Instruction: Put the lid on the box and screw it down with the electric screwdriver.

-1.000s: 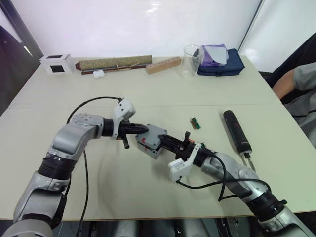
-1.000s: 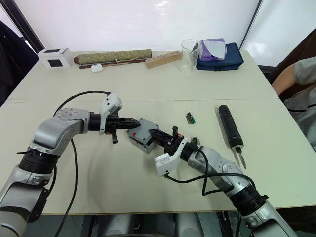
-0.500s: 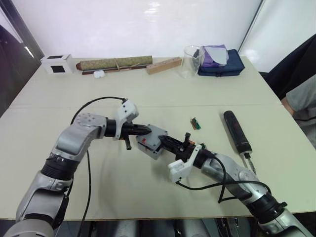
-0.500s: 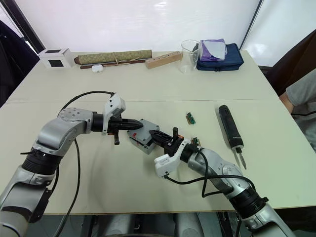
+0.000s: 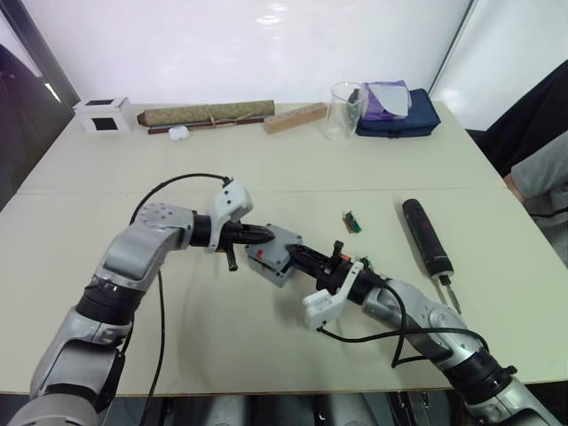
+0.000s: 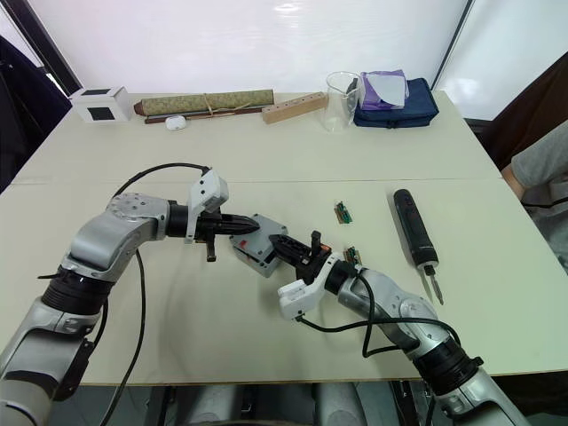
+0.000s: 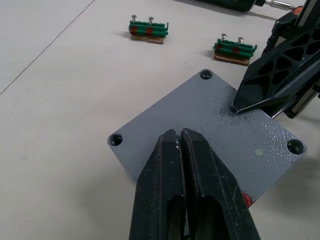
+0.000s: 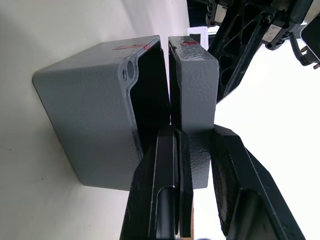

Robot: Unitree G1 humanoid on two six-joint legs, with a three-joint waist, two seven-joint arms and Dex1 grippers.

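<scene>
- The box [image 6: 256, 245] sat near the middle of the table [image 6: 266, 169], with the lid [image 7: 210, 131] resting on top of it but lifted along one edge.
- The left gripper [image 7: 181, 134] had its two fingers pressed together, tips down on the lid's grey face, pinning it rather than holding it.
- The right gripper [image 8: 192, 137] pinched the lid's rim from the right side, one finger slipped into the gap between lid and box.
- Both halves looked like stiff cast metal: rigid, fairly heavy for their size, with a textured paint that should not slip much. The rim edge seemed the sensible hold for the lid.
- The electric screwdriver [image 5: 425, 237] lay untouched well to the right, bit end nearer.
- The right wrist view showed the open gap and red marks along the box's edge; the head views showed this less clearly.
- The left wrist view showed the corner screw holes and two green terminal blocks [image 7: 148, 29] beyond the lid.
</scene>
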